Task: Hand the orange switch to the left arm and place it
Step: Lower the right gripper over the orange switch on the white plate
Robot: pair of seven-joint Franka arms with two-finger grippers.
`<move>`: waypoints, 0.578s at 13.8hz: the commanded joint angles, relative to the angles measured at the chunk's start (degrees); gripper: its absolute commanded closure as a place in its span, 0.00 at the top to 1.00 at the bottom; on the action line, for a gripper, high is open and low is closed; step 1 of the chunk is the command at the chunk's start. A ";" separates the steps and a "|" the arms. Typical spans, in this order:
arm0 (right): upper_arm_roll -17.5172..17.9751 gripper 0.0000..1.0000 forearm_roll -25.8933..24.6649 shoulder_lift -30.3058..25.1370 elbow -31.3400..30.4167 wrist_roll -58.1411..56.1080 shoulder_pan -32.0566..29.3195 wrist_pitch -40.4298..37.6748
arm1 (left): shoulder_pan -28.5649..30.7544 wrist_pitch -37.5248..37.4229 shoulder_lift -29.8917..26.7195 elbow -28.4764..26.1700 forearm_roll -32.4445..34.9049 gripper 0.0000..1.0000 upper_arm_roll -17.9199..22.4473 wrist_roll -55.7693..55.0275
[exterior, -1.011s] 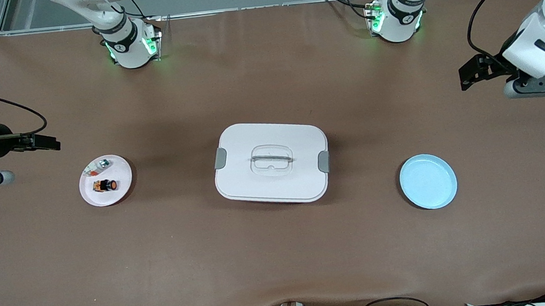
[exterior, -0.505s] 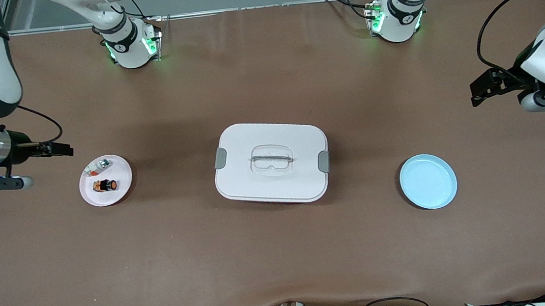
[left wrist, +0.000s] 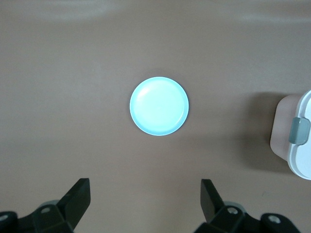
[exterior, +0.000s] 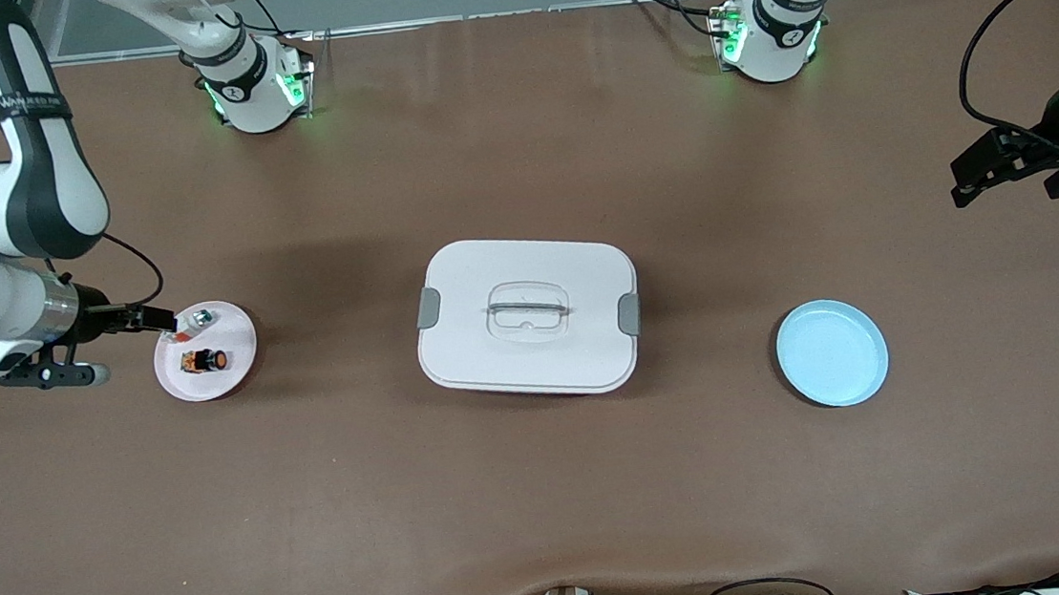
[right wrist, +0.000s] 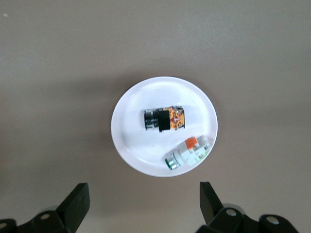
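Observation:
The orange switch lies on its side on a pink plate toward the right arm's end of the table. The right wrist view shows the switch in the middle of that plate. My right gripper hangs open over the plate's outer edge, its fingers wide apart and holding nothing. The white box sits mid-table with its lid on. My left gripper is open and up in the air at the left arm's end of the table, with nothing between its fingertips.
A small white-silver part with a green tip shares the pink plate, beside the switch. A blue plate lies toward the left arm's end, also in the left wrist view, where the box's latch shows.
My right arm has swung in from the table's end until its gripper is over the pink plate's edge. My left gripper has drawn back toward the table's end. Both stayed open.

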 commanded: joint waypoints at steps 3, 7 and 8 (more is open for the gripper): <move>0.60 1.00 0.14 4.61 -2.31 -1.55 -2.38 7.91 | -0.68 -0.22 0.19 -0.36 0.94 1.00 -0.92 1.18; 0.60 1.00 1.80 8.31 -2.31 -3.82 -2.73 11.52 | -0.77 1.80 1.86 -0.98 0.85 1.00 -2.67 1.18; 0.60 1.00 3.38 9.45 -2.31 -5.58 -2.99 11.70 | -0.77 2.07 2.12 -0.98 0.59 1.00 -3.11 1.18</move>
